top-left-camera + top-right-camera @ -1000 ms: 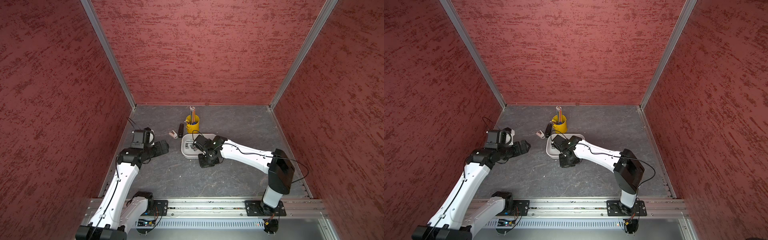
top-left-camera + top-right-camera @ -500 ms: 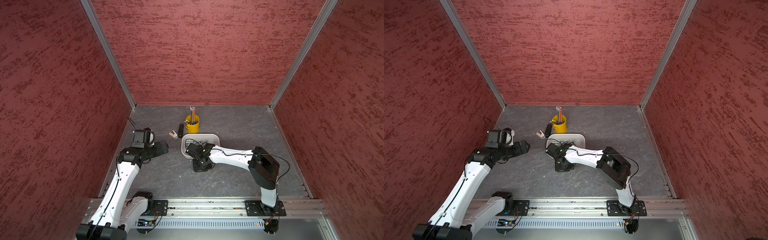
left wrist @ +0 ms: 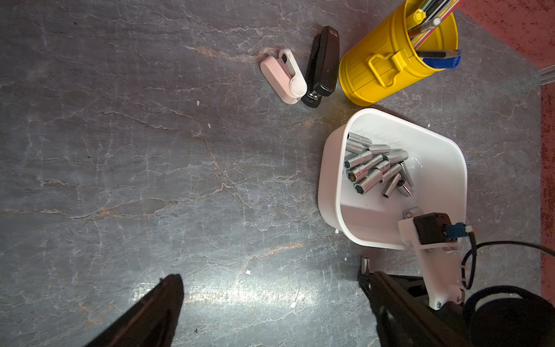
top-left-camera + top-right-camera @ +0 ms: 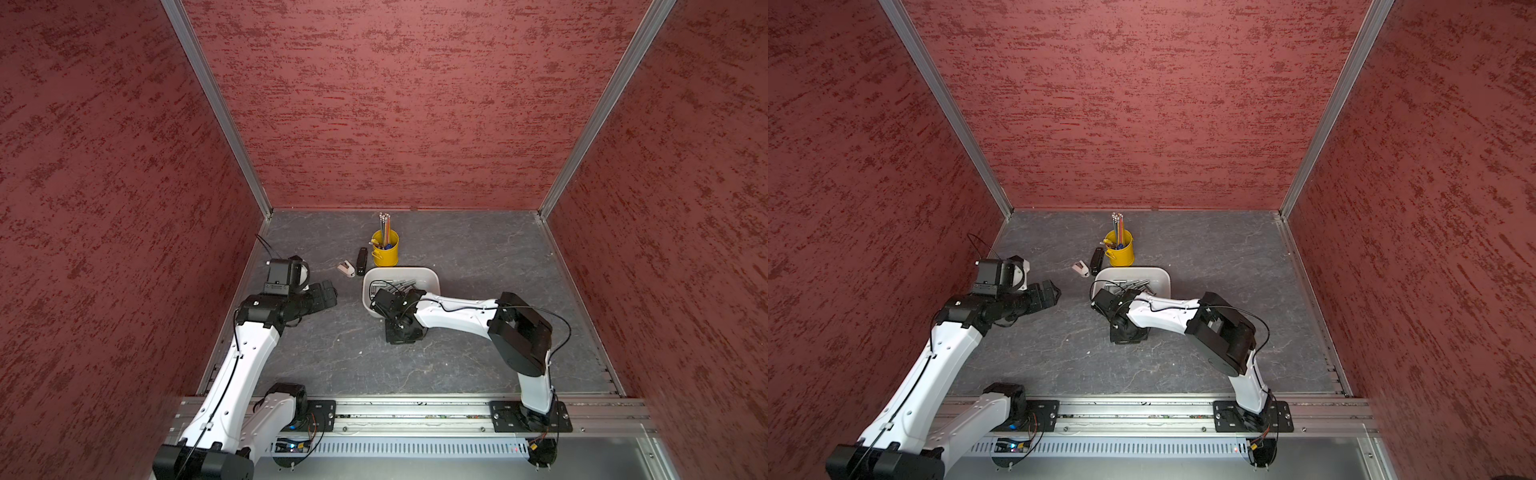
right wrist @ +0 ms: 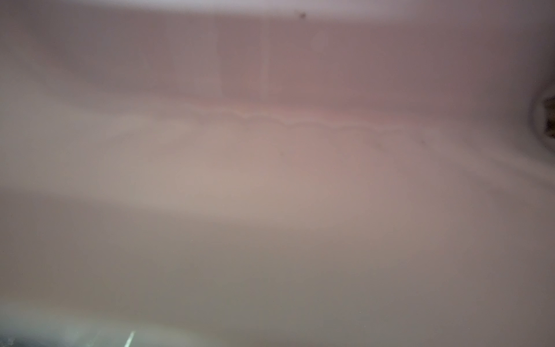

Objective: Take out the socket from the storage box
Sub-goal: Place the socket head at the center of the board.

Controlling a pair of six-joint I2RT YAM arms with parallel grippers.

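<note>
My left pincer (image 4: 326,294) hangs wide open. My right pincer (image 4: 402,334) points down at the storage box's (image 4: 432,277) six o'clock edge — its gap I cannot tell. Sockets (image 3: 375,168) lie heaped inside, toward eleven o'clock — one socket (image 3: 365,263) stands just outside.

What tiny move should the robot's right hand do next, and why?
Probably open its jaws wide and lift straight up. A small silver socket seems to stand on the table just outside the storage box, right by the right gripper, whose jaws I can't see. Lifting straight up should avoid knocking it over.
</note>
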